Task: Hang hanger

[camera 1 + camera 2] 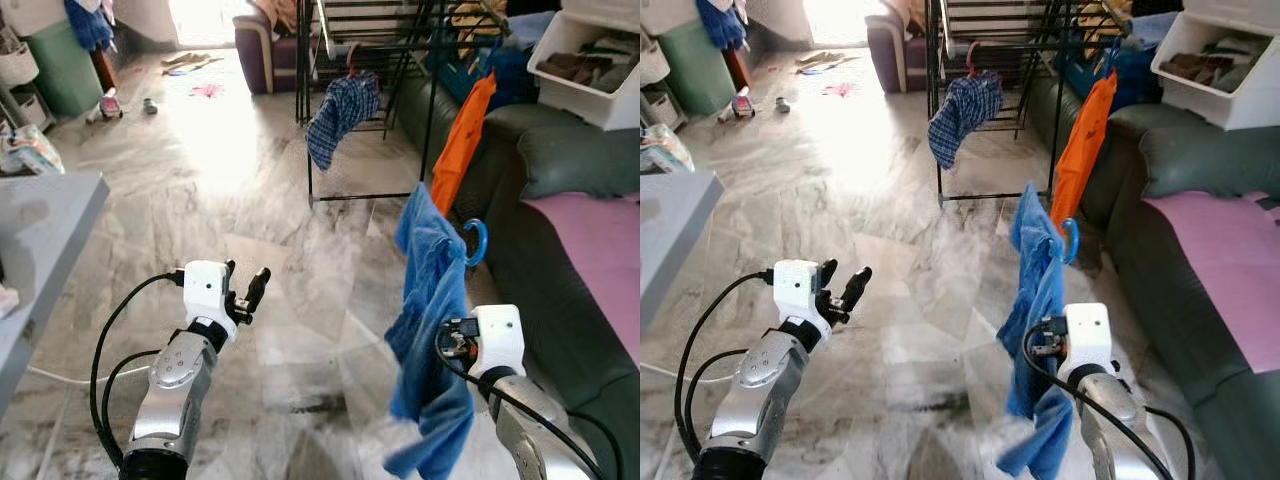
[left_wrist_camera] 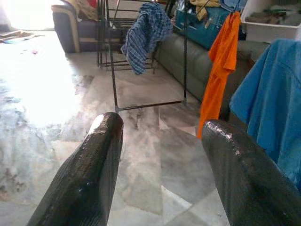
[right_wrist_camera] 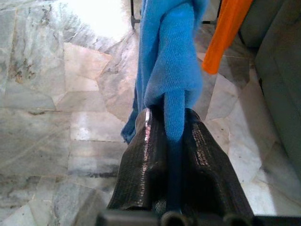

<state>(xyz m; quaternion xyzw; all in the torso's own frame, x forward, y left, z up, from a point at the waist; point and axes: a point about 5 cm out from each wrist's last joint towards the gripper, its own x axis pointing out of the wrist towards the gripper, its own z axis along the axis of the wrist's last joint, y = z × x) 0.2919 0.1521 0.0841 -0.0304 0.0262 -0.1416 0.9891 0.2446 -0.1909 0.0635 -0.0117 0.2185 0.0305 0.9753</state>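
The blue hanger (image 1: 474, 241) is in a garment that the right claw (image 3: 175, 141) grips, held up in front of the robot at its right side. Its hook shows at the right side of the blue garment (image 1: 428, 330) that hangs from it and drapes down past the claw. In the right wrist view the two black fingers (image 3: 146, 160) are pressed together on a fold of the blue cloth, with the cloth bunched just above them.

A white bin (image 1: 585, 60) stands on top of the dark green sofa (image 1: 560, 250), far right; dark folded things lie inside it, too small to tell what. A green container (image 1: 62, 65) stands far left by the wall.

The right arm is raised, bent at the elbow, the wrist pointing forward and somewhat down. The left arm is also raised, a little higher and at the left; the left claw (image 1: 245, 290) has its fingers (image 2: 89, 179) apart and holds nothing.

Ahead stands a black drying rack (image 1: 370, 100) with a checked shirt (image 1: 340, 115) hanging on its near bar and an orange garment (image 1: 462, 145) on its right side, near the sofa. The marble floor (image 1: 250, 220) between robot and rack is open. The edge of a grey worktop (image 1: 45, 230) comes in from the left, close to the left arm. A pink cover (image 1: 590, 250) lies on the sofa seat.
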